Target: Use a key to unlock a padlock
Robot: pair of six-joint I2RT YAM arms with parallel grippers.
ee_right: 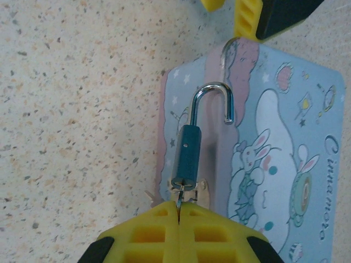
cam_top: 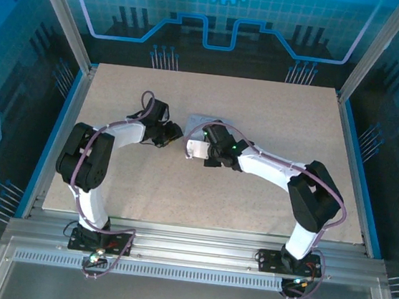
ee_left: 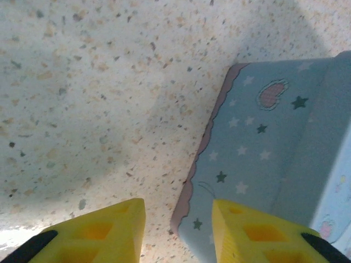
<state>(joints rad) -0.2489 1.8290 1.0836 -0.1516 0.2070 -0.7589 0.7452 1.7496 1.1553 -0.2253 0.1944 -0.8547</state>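
Observation:
In the right wrist view the small dark padlock hangs over the pale blue cartoon tin. Its silver shackle stands swung open, with one end free. The thin silvery key sticks into the padlock's bottom. My right gripper is shut on the key. My left gripper is open at the tin's near left corner, one yellow finger over the tin and the other over the table, with nothing clamped between them. From above, both grippers meet mid-table, left gripper and right gripper.
The speckled tabletop lies free around the tin. Metal frame posts and blue panels border the table on all sides. The left gripper's yellow fingers show at the top of the right wrist view, close to the tin's edge.

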